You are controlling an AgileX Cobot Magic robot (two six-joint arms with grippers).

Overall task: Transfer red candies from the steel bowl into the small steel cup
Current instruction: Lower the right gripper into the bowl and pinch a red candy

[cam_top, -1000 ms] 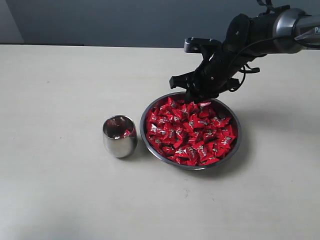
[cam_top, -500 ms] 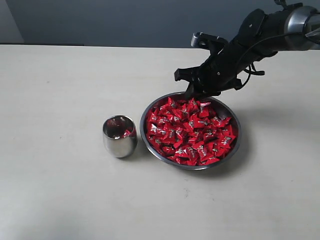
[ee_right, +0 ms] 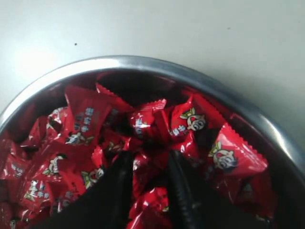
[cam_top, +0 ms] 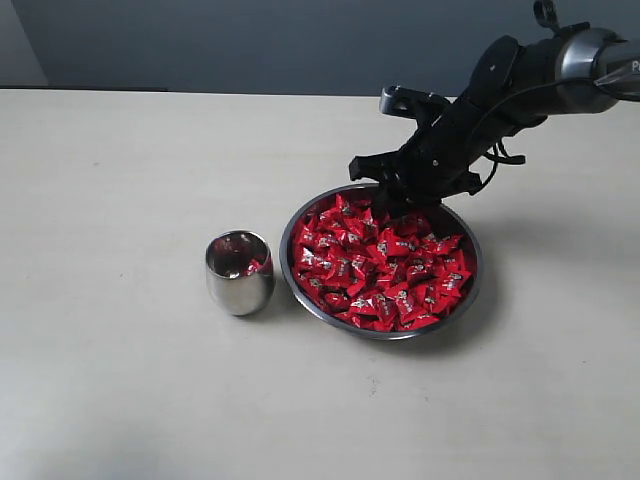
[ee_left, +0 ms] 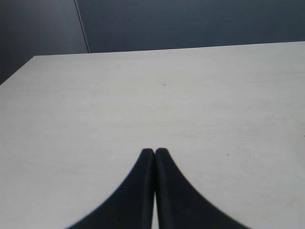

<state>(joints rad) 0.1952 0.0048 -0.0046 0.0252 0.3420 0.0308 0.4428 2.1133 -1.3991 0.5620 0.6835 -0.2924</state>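
Observation:
The steel bowl (cam_top: 479, 272) sits right of centre, heaped with red candies (cam_top: 385, 270). To its left stands the small steel cup (cam_top: 240, 278), holding at least one red candy (cam_top: 256, 266). My right gripper (cam_top: 392, 200) is down at the bowl's far rim, tips pushed into the pile. In the right wrist view its fingers (ee_right: 150, 160) stand open, with candies (ee_right: 86, 114) lying between and around them, inside the bowl's rim (ee_right: 143, 62). My left gripper (ee_left: 154, 151) is shut and empty over bare table; it does not show in the exterior view.
The pale table (cam_top: 120, 380) stretches around the bowl and cup. A dark wall (cam_top: 250, 40) runs along the far edge. The right arm (cam_top: 540, 70) reaches in from the upper right.
The right gripper rose slightly from the bowl's far edge, then came back down into the candies. Bowl and cup have not moved.

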